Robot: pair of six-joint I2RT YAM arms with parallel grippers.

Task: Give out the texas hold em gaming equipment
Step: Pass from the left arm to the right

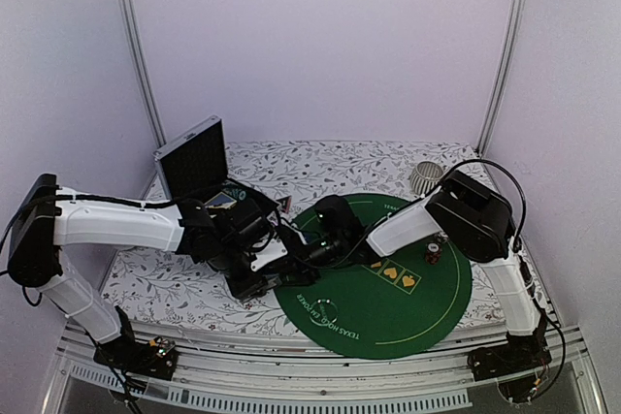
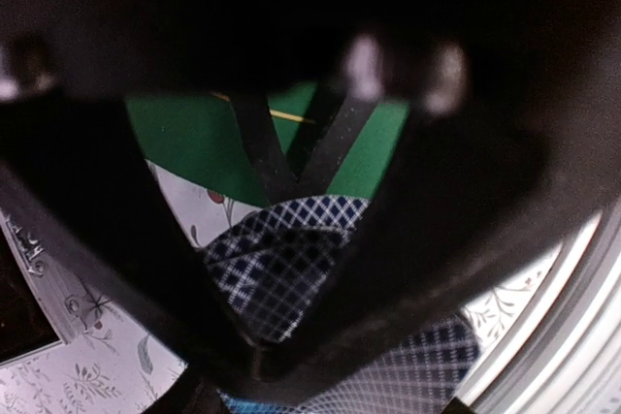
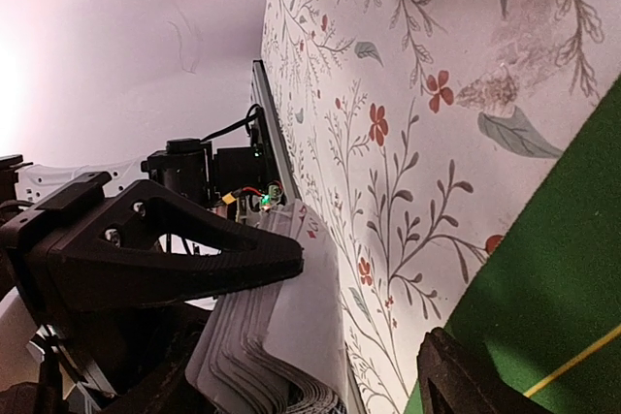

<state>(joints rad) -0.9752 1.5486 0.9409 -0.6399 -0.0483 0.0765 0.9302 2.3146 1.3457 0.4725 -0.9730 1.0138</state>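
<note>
Here, the left gripper [image 1: 257, 284] clamps a deck of playing cards [image 2: 281, 259] between its fingers, edge outward, likely so that single cards can be drawn off for dealing. The right gripper [image 3: 369, 302] stands wide, with the deck's edge just beside one finger and nothing pinched. Dark finger bodies crowd the left wrist view, but the blue checked card backs can be made out.

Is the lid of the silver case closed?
No, the case at the back left of the table has its lid tilted up and open.
</note>
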